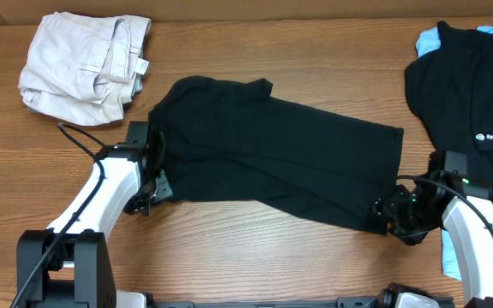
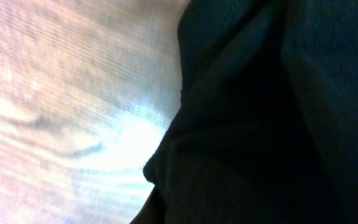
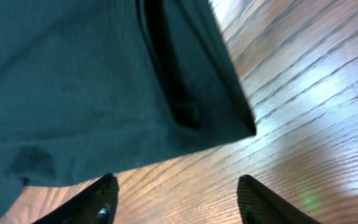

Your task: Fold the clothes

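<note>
The plain black T-shirt (image 1: 289, 162) lies flat across the middle of the table, folded into a long band that slopes down to the right. My left gripper (image 1: 148, 195) is at the shirt's lower left end. In the left wrist view, black cloth (image 2: 278, 112) fills the right side and hides the fingers. My right gripper (image 1: 392, 218) is at the shirt's lower right corner. In the right wrist view its fingers (image 3: 176, 202) are open and empty over bare wood, just short of the shirt's hem corner (image 3: 92, 81).
Folded beige trousers (image 1: 84, 64) lie at the back left. A black shirt with a white logo (image 1: 469, 85) lies at the back right on a light-blue garment (image 1: 430, 38). More light-blue cloth (image 1: 449, 257) shows beside the right arm. The table is wooden (image 1: 255, 248).
</note>
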Motion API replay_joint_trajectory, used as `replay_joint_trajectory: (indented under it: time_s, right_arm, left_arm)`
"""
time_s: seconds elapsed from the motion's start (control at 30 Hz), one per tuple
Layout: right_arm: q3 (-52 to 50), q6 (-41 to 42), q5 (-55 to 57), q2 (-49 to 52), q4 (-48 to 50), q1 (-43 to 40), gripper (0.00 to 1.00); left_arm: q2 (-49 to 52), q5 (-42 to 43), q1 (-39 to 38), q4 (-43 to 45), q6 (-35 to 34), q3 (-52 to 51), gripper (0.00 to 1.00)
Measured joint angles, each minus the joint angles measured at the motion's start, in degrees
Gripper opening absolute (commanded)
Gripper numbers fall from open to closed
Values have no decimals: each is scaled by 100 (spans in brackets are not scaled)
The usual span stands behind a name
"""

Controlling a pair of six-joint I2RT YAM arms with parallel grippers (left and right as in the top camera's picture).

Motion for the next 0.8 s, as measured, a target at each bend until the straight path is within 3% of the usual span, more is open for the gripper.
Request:
replay_joint_trajectory:
  time_s: [0.1,0.27,0.8]
  right_arm:
    - [-11,61,2,0,74,262,32]
    - [-234,326,-33,0,861,776,6]
    - [-778,551,-35,713,1882,852,4]
  left_arm:
    - [0,37,0,-85,2,0,4]
    - [0,63,0,-90,4,0,4]
    - [0,-103,0,-367,153,2,4]
